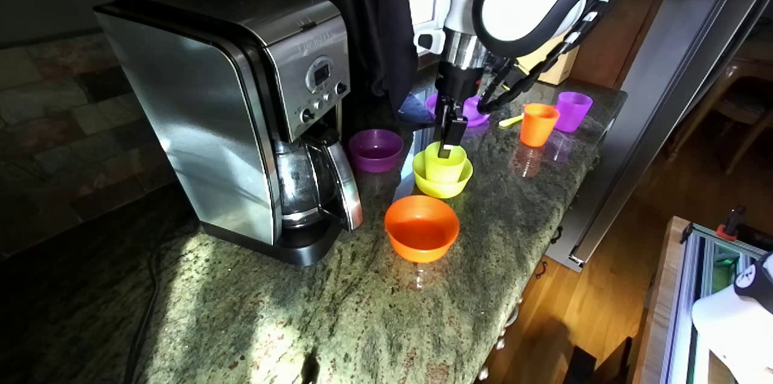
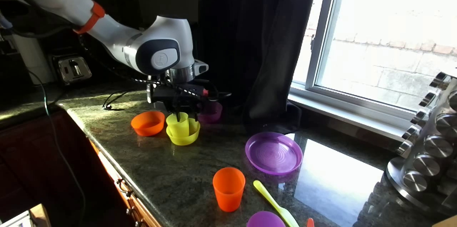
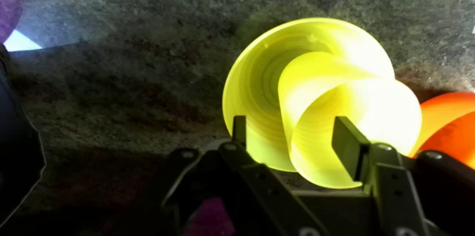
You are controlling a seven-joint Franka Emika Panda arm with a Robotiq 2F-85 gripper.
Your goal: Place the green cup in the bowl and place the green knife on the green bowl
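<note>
Wrist view shows the gripper (image 3: 292,135) spread wide, straddling the wall of the green cup (image 3: 321,117) resting in the green bowl (image 3: 256,87).

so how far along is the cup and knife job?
Done, apparently: the green cup sits in the green bowl.
In hand: nothing held; the gripper is open, straddling the cup's wall.
Left: the green knife lies on the counter, not the bowl.

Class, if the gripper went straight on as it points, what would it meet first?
Probably the green cup: one of the fingers points into it. The other seems over the rim of the bowl; depth leaves order unclear.
</note>
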